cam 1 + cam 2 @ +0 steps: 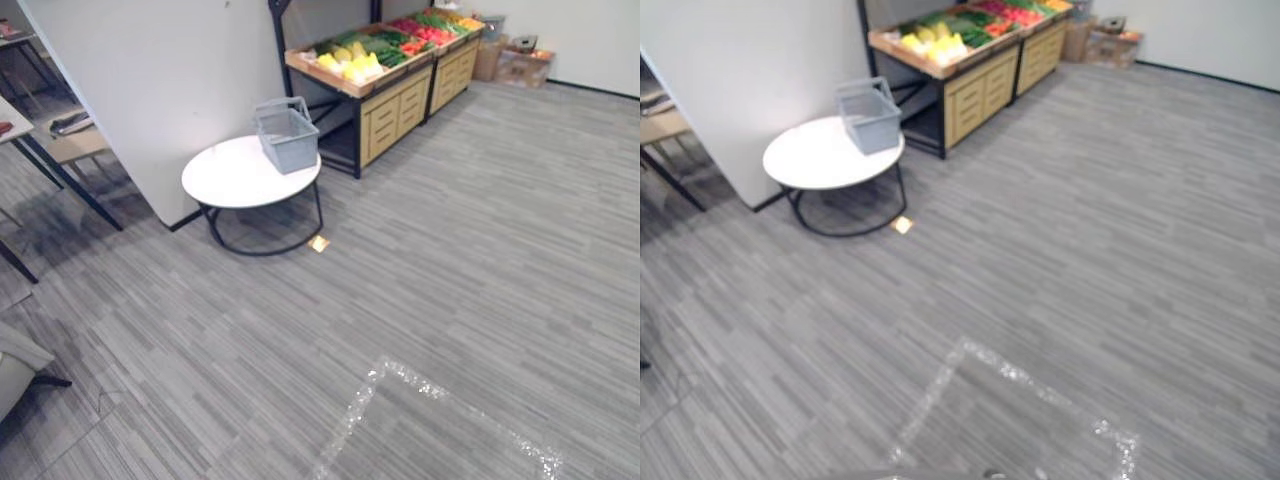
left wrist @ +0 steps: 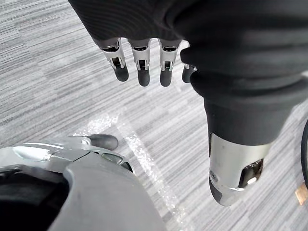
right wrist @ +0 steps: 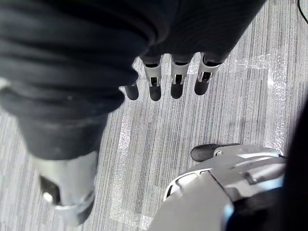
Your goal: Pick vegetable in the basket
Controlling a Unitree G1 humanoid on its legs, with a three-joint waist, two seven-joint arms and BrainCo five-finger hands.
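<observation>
Across the carpet, the grey basket stands on the round white table, beside the wooden stand bearing the vegetables. Left hand and right hand hang down, fingers straight, holding nothing. Judged stage: nothing picked yet; approach, grasp and placing remain.

- No text, number or sign can be read in any view.
- Grey basket on the round white table: no label can be made out on its walls.
- Cardboard boxes by the far wall: any print is too small to tell.
</observation>
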